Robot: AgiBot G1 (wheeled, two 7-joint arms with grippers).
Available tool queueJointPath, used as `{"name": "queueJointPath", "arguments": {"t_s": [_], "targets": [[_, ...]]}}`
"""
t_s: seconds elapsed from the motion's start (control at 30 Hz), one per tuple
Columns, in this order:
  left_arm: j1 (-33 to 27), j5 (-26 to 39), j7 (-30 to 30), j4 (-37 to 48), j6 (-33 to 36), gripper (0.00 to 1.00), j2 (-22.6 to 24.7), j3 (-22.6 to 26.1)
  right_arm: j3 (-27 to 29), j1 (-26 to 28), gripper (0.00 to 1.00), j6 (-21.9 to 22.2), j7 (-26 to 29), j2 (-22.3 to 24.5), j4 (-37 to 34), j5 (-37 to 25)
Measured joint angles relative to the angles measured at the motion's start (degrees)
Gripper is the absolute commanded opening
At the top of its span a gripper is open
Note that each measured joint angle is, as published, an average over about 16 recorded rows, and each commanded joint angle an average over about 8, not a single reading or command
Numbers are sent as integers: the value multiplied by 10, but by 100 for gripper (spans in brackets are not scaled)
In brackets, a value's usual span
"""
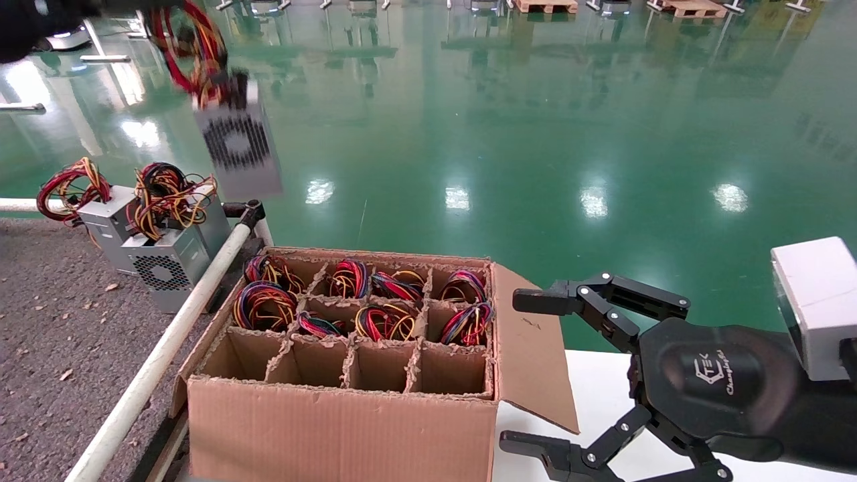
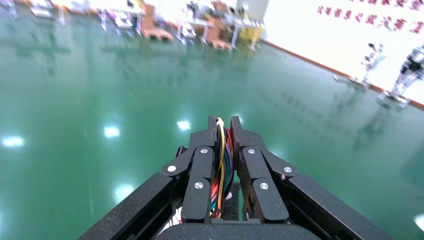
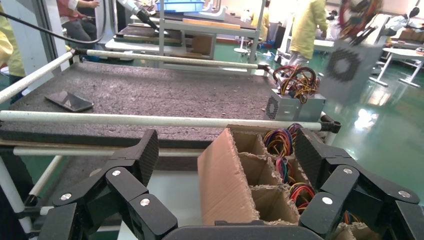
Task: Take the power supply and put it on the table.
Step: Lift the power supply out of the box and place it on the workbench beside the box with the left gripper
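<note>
"TEK"-marked right end effector (image 1: 535, 375)

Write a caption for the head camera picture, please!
Left gripper lifts the power supply by its wires above the table.

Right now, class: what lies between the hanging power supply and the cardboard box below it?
In the head view, the white pipe rail lies between power supply and box.

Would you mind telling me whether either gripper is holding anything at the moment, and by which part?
The left gripper holds the power supply by its wire bundle, the box hanging in the air. The right gripper is open and holds nothing.
</note>
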Motion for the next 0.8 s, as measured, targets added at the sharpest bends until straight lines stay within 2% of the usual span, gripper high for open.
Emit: {"name": "queueJointPath", "arguments": {"t_s": [0.4,0.6,0.8], "targets": [[-92,1,149,166,-150,0,65,-24,0,0,100,0,0,0,0,0],[-117,3,193,217,-216,0,73,-28,0,0,100,0,0,0,0,0],[-129,8,222,247,-254,0,65,-28,0,0,100,0,0,0,0,0]]}}
